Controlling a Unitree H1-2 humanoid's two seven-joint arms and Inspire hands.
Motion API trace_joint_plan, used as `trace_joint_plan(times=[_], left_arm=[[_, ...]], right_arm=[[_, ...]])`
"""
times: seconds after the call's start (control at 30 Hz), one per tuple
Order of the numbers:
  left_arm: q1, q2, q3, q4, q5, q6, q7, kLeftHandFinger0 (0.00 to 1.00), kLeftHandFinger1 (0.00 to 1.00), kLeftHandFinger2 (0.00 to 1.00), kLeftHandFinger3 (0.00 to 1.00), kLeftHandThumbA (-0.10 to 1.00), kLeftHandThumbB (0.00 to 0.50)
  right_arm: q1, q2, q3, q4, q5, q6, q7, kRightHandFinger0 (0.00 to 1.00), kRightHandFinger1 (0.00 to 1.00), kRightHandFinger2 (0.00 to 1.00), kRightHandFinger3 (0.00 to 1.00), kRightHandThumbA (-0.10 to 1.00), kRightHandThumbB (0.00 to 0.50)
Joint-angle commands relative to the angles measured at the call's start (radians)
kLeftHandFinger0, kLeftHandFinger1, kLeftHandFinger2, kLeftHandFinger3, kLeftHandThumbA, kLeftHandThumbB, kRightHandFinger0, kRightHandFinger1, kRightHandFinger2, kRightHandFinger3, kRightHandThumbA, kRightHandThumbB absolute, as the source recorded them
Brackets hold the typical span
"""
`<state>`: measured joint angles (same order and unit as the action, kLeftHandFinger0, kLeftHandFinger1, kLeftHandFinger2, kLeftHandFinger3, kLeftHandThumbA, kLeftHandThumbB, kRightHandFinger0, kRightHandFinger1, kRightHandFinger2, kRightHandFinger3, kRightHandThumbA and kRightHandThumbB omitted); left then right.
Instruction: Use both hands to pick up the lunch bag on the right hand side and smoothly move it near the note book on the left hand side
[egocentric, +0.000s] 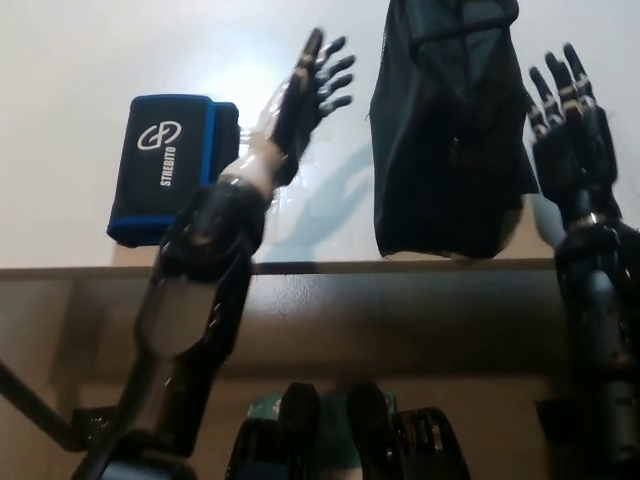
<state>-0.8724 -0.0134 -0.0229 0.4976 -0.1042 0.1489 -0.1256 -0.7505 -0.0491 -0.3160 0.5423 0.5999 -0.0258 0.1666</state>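
Item: table edge (330, 266), a dark band running 9 to 3 o'clock across the near middle of the head view. White tabletop beyond it.

Item: notebook (165, 165), at 10 o'clock. Dark cover, blue trim, white logo. It lies flat close to the near edge, with a clear plastic sheet (300, 205) just beside it toward 3 o'clock.

Item: lunch bag (448, 130), at 1 o'clock. Dark soft fabric, slumped, its near end at the table edge and its far end running out of frame at 12 o'clock. Well apart from the notebook; not yet lifted.

Item: left hand (310, 85), at 11 to 12 o'clock. Fingers spread wide, holding nothing, raised over the plastic sheet just beside the bag's left flank; contact with the bag cannot be confirmed.

Item: right hand (568, 125), at 2 o'clock. Fingers extended and apart, empty, close against the bag's right flank; touching or not cannot be told.

Risk, judged: the bag is limp, so uneven squeeze from the two palms would likely let it fold or slip out below. A low carry toward 9 o'clock could drag the plastic sheet or nudge the notebook.
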Motion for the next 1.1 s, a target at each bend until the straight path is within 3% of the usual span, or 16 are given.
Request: trace_joint_plan(times=[0.0, 0.17, 0.4, 0.53, 0.67, 0.77, 0.93, 1.07], left_arm=[[-0.112, -0.035, 0.0, 0.087, 0.004, -0.06, 0.011, 1.0, 1.0, 1.0, 1.0, 1.0, 0.394], [-0.186, -0.052, -0.017, 0.248, 0.04, -0.12, 0.023, 1.0, 1.0, 1.0, 1.0, 1.0, 0.434], [-0.262, -0.065, -0.03, 0.45, 0.061, -0.234, 0.028, 1.0, 1.0, 1.0, 1.0, 1.0, 0.379], [-0.266, -0.074, -0.023, 0.51, 0.056, -0.251, 0.026, 1.0, 1.0, 1.0, 1.0, 1.0, 0.42], [-0.25, -0.076, -0.014, 0.521, 0.048, -0.296, 0.021, 1.0, 1.0, 1.0, 1.0, 1.0, 0.403], [-0.222, -0.054, -0.027, 0.474, 0.073, -0.278, 0.037, 1.0, 1.0, 1.0, 1.0, 1.0, 0.445], [-0.165, -0.032, -0.012, 0.357, 0.053, -0.243, 0.013, 1.0, 1.0, 1.0, 1.0, 1.0, 0.412], [-0.111, -0.013, 0.008, 0.24, 0.037, -0.193, 0.018, 1.0, 1.0, 1.0, 1.0, 1.0, 0.429]], right_arm=[[-0.085, 0.021, -0.011, 0.015, 0.052, -0.015, 0.059, 1.0, 1.0, 1.0, 1.0, 1.0, 0.364], [-0.095, 0.047, -0.016, 0.02, 0.067, -0.025, 0.076, 1.0, 1.0, 1.0, 1.0, 1.0, 0.351], [-0.091, 0.078, -0.018, 0.002, 0.072, -0.02, 0.057, 1.0, 1.0, 1.0, 1.0, 1.0, 0.34], [-0.094, 0.091, -0.012, 0.003, 0.061, -0.028, 0.048, 1.0, 1.0, 1.0, 1.0, 1.0, 0.348], [-0.097, 0.096, 0.003, 0.006, 0.039, -0.037, 0.051, 1.0, 1.0, 1.0, 1.0, 1.0, 0.363], [-0.106, 0.103, 0.018, 0.029, 0.023, -0.046, 0.058, 1.0, 1.0, 1.0, 1.0, 1.0, 0.385], [-0.122, 0.113, 0.046, 0.074, -0.008, -0.076, 0.065, 1.0, 1.0, 1.0, 1.0, 1.0, 0.371], [-0.152, 0.143, 0.066, 0.122, -0.025, -0.096, 0.057, 1.0, 1.0, 1.0, 1.0, 1.0, 0.355]])
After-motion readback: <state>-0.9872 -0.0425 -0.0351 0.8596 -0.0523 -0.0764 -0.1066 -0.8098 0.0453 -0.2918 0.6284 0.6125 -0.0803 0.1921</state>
